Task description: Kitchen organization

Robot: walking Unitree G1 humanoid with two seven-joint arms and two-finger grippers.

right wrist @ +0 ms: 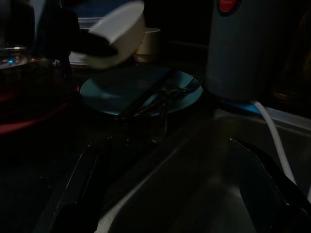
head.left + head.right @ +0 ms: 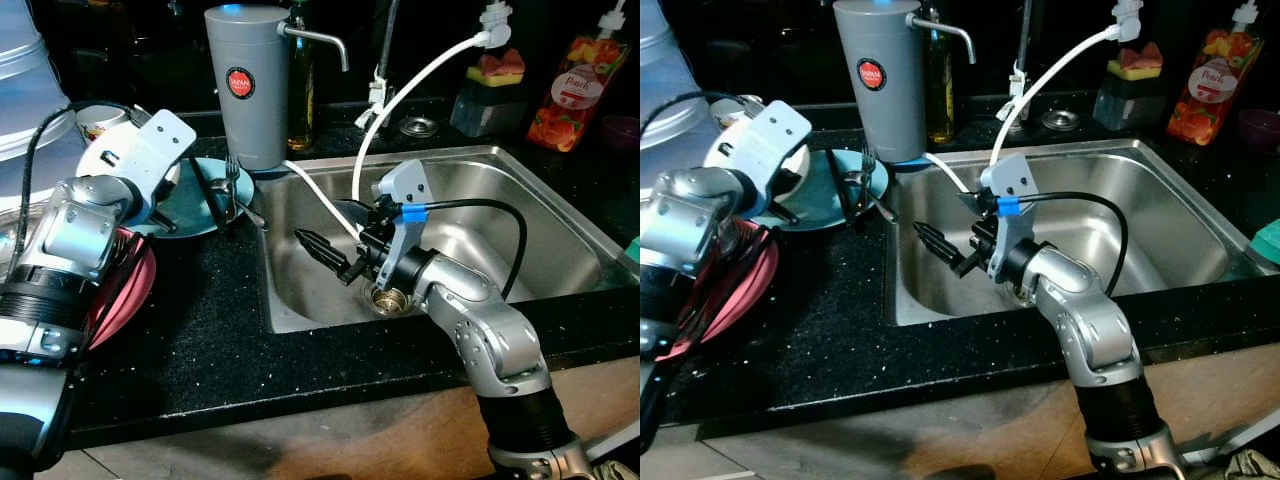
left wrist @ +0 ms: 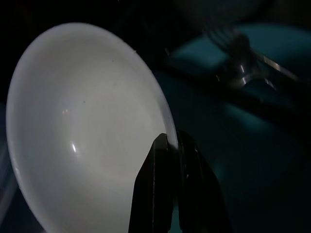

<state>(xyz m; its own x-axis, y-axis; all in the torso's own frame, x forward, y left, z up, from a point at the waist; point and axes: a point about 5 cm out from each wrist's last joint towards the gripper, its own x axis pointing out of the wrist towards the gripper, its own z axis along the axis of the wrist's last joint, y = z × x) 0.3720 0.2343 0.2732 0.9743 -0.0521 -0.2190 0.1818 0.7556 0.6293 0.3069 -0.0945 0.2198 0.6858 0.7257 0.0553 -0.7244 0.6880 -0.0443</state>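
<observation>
Left gripper (image 3: 170, 145) jaws clamped on white bowl (image 3: 82, 126) rim above teal plate (image 2: 205, 205) holding fork (image 2: 232, 180), grey dispenser (image 2: 247, 85) just behind on the surface; right gripper (image 2: 335, 235) jaws open over sink (image 2: 540, 215).

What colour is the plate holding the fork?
Teal; the plate under the fork shows best in the left eye view.

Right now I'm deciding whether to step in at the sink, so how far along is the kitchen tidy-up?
Early. Nothing looks put away. In hand: the left gripper pinches the rim of a white bowl, lifted above the teal plate. The right gripper is held open above the sink. Left: the fork on that plate and the red plate.
</observation>
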